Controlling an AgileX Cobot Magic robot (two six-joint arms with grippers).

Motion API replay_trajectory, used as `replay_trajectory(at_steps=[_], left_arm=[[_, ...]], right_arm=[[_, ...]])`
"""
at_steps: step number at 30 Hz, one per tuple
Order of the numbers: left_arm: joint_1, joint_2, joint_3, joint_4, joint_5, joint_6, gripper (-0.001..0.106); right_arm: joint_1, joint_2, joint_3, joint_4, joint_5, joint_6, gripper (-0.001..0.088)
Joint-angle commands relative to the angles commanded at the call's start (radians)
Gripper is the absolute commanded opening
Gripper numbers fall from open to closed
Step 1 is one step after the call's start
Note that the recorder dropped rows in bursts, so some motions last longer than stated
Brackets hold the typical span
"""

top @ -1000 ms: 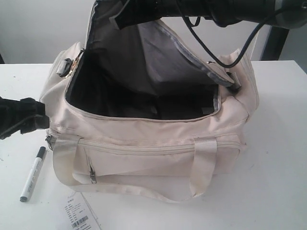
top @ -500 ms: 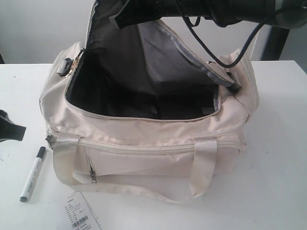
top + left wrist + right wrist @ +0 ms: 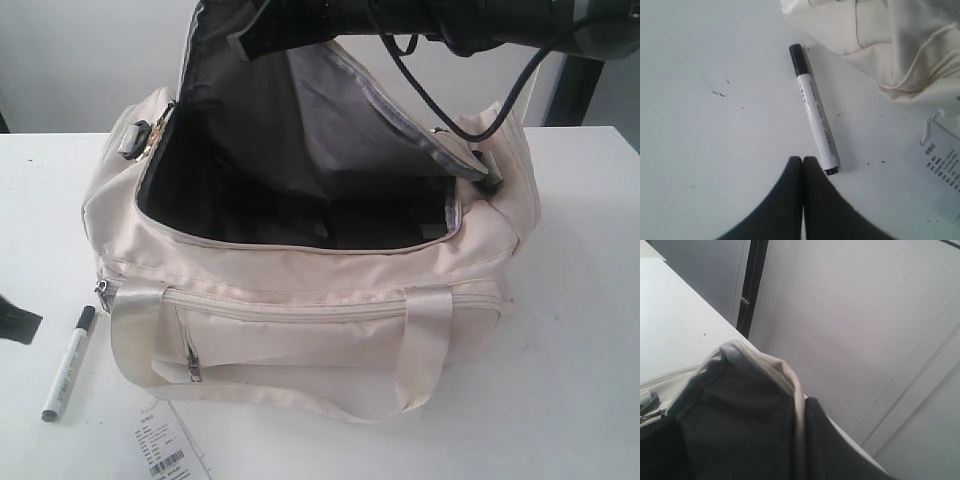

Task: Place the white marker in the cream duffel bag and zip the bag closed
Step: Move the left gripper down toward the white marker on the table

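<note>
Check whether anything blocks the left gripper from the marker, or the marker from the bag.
Nothing visible does. The shut left gripper is beside the marker, bare table between; the bag gapes open, flap up.

Flat matte white table [image 3: 580,340], flecked with small dark specks around the pen. Across its middle, a large soft cream fabric duffel bag [image 3: 300,320], long side facing the front edge, one looped strap handle drooping down onto the surface. Just beside the bag's left front corner, not touching it: a slim white marker with a black cap [image 3: 67,363], lying flat, cap end nearest the bag. Close to the front edge, a white paper tag with a barcode [image 3: 165,448], lying flat just in front of the strap.
</note>
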Motion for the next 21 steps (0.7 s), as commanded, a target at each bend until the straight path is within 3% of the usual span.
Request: replay_trajectory(at_steps=[5,10,13,21], left_arm=[[0.0,0.039,0.038,-0.034,-0.09,-0.052,0.003],[0.0,0.098,0.044,-0.044,-0.127,-0.052,0.032],[0.0,0.127,0.044,-0.044,-0.157,-0.078,0.044],[0.0,0.201,0.044,-0.038,-0.219,-0.105,0.046]], right_arm=[[0.0,0.0,0.0,0.0,0.0,0.0,0.0],[0.0,0.0,0.0,0.0,0.0,0.0,0.0],[0.0,0.0,0.0,0.0,0.0,0.0,0.0],[0.0,0.0,0.0,0.0,0.0,0.0,0.0]])
